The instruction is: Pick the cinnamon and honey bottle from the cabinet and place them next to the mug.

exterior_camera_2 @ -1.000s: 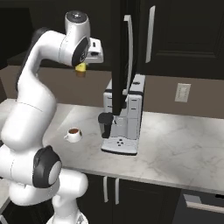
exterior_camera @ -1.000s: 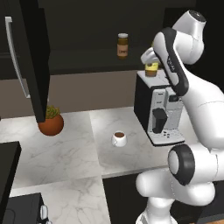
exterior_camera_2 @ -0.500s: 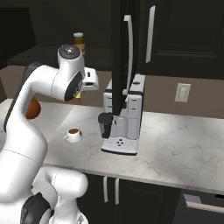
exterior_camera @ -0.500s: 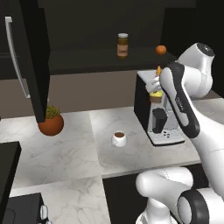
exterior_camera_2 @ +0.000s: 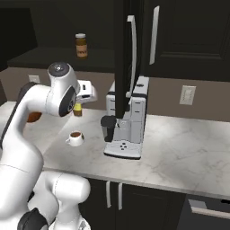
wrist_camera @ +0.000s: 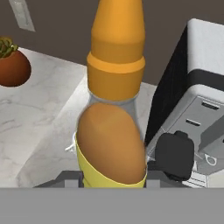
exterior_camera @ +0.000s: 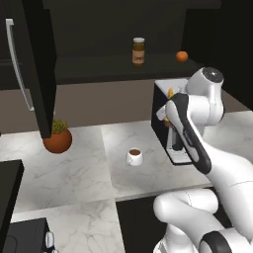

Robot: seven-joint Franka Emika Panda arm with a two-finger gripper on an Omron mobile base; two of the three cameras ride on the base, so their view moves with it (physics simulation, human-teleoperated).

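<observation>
Coffee machine (exterior_camera_2: pixel 127 122), plant pot (exterior_camera: pixel 57 140), orange (exterior_camera: pixel 182 56)

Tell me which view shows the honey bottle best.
The hand view: the honey bottle looms close, orange cap and amber body clear, held in the gripper. The right base view shows it small under the hand above the counter; the left base view shows a yellow sliver.

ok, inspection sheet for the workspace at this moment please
Surface: white marble counter, mug standing on it.
Job's things: honey bottle gripped in the pincer above the counter; cinnamon on the shelf of the open cabinet.
Clutter: small orange fruit on the same shelf; potted plant on the counter; coffee machine to the right of the mug.
Grippers: pincer shut on the honey bottle, beside the coffee machine.
Cables: nothing seen.
Surroundings: wall outlet, dark lower cabinets.
</observation>
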